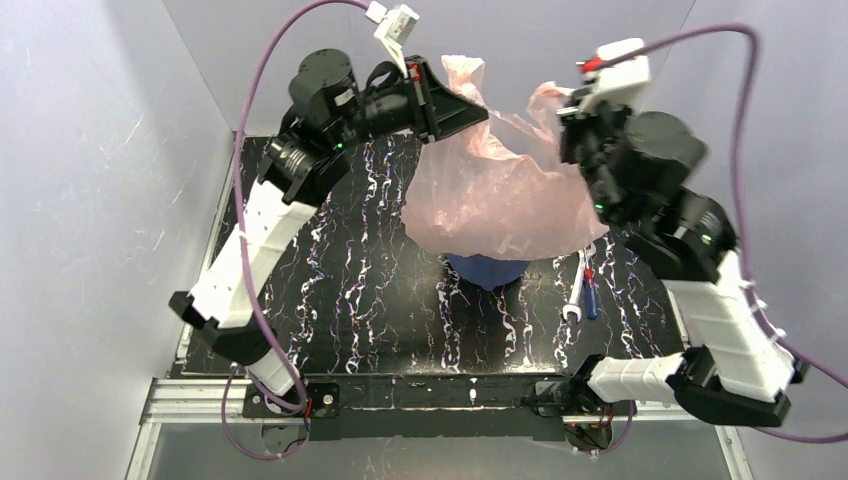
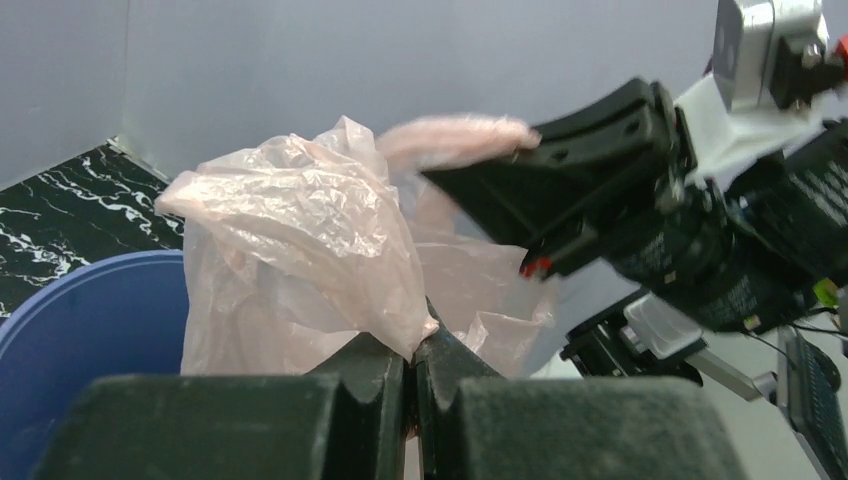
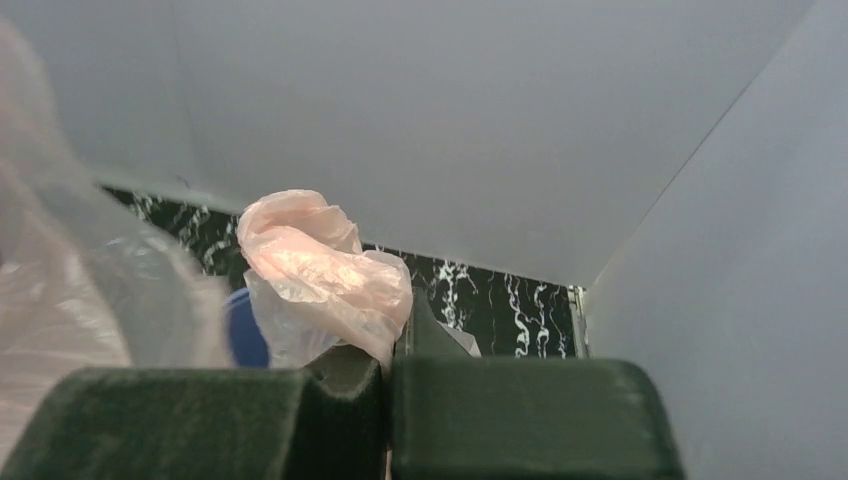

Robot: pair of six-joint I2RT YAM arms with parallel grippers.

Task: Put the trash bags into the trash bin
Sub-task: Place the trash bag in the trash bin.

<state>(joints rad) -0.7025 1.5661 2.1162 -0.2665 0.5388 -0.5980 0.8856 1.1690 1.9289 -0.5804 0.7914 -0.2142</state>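
A pale-pink translucent trash bag [image 1: 500,195] hangs stretched between my two grippers, high above the black marbled table. My left gripper [image 1: 478,108] is shut on its left upper edge and my right gripper [image 1: 568,112] is shut on its right upper edge. The blue trash bin [image 1: 488,269] stands under the bag, which covers all but its lower front. In the left wrist view the crinkled trash bag [image 2: 300,260] rises from the closed left gripper [image 2: 410,365], with the bin's rim [image 2: 90,320] at left. In the right wrist view the trash bag [image 3: 320,270] bunches above the closed right gripper [image 3: 388,360].
A white wrench [image 1: 577,292] and a blue-and-red handled tool [image 1: 590,290] lie on the table [image 1: 350,290] just right of the bin. Grey walls enclose the workspace on three sides.
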